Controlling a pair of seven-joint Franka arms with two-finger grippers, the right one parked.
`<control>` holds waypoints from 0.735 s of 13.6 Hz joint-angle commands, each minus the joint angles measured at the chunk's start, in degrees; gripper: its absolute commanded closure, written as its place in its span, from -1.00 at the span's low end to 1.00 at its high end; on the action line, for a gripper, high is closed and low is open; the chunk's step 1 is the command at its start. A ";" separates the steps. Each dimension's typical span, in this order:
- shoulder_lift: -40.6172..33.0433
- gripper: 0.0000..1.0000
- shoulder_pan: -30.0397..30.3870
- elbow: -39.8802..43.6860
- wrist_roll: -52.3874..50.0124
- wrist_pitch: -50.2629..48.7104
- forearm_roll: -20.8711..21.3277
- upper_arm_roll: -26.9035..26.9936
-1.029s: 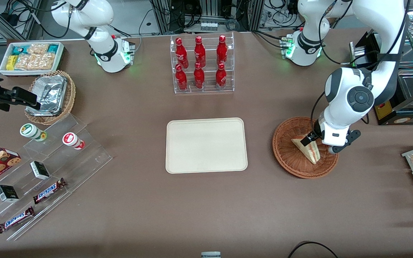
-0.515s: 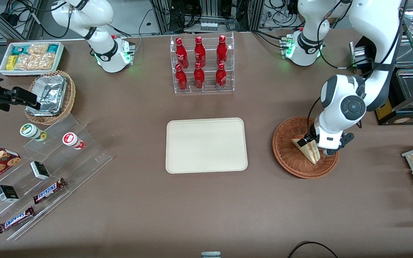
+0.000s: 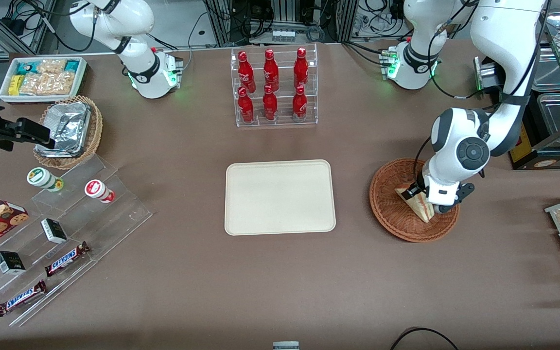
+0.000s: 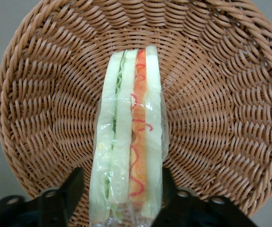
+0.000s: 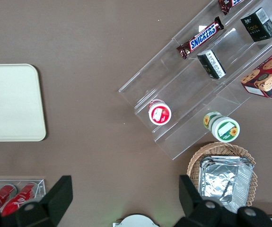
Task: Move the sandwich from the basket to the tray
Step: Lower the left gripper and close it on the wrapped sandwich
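My brown table (image 3: 280,272) carries a clear bottle rack (image 3: 275,87); dark cabled equipment racks (image 3: 280,19) stand above it.

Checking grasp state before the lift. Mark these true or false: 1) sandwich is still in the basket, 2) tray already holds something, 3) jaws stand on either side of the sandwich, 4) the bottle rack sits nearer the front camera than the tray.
1) The sandwich lies in the basket: true.
2) The tray already holds something: false, nothing lies on it.
3) The gripper has its jaws on either side of the sandwich: true, one at each bread face.
4) The bottle rack sits nearer the front camera than the tray: false, it is farther.
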 commanded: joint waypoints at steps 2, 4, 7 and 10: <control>-0.89 1.00 -0.24 0.09 -1.61 -0.09 4.43 0.08; -1.06 1.00 -0.24 2.54 -1.61 -3.41 4.43 0.00; -1.59 1.00 -0.24 7.29 -1.70 -10.44 4.43 -0.09; -1.68 1.00 -0.24 12.38 -1.96 -17.03 4.26 -1.58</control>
